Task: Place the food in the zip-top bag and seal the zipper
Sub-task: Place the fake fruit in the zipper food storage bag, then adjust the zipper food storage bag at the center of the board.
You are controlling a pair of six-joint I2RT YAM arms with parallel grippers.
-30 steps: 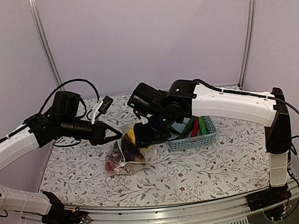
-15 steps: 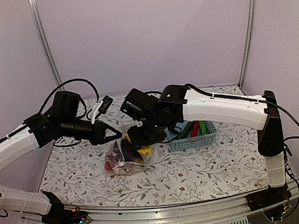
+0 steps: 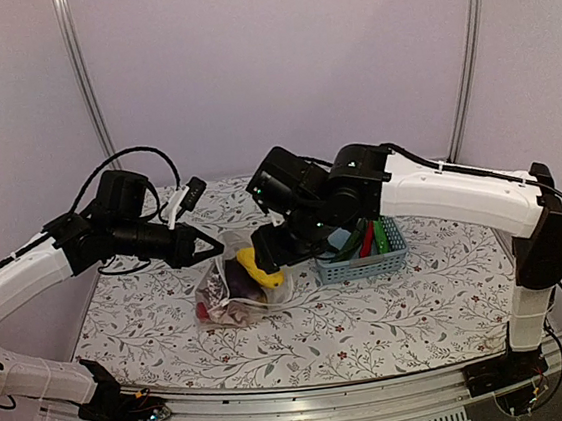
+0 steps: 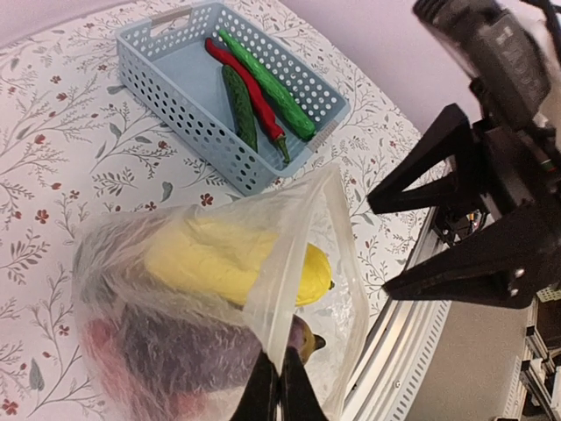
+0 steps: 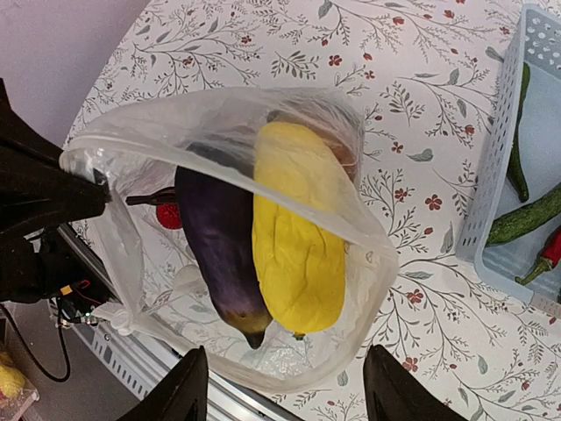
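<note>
1. Pinching the rim of the zip-top bag point(image 5: 368, 263), the left pincer point(image 4: 279, 386) was shut tight, lower centre of its wrist view.
2. The right pincer point(image 5: 287, 390) hung well open and empty above the bag's mouth.
3. The yellow piece point(image 5: 294, 254) and eggplant point(image 5: 215, 237) lay inside; cucumbers point(image 4: 238, 110) and chili point(image 4: 261, 107) sat in the basket point(image 4: 175, 96), upper centre.
4. Rising clear without snagging the rim seemed wise.

right gripper point(image 5: 285, 395) wider, off yellow piece point(image 5: 298, 237)

Clear floppy plastic bag point(image 5: 366, 256), see-through. Yellow lemon-like piece point(image 5: 294, 228). Dark purple eggplant point(image 5: 215, 237), brownish tip. Red round piece point(image 5: 169, 216). Light-blue slotted plastic basket point(image 4: 188, 123); green cucumbers point(image 4: 272, 88); red chili point(image 4: 250, 92). White tablecloth point(image 5: 421, 114): grey-green leafy sprigs, small red flowers.
</note>
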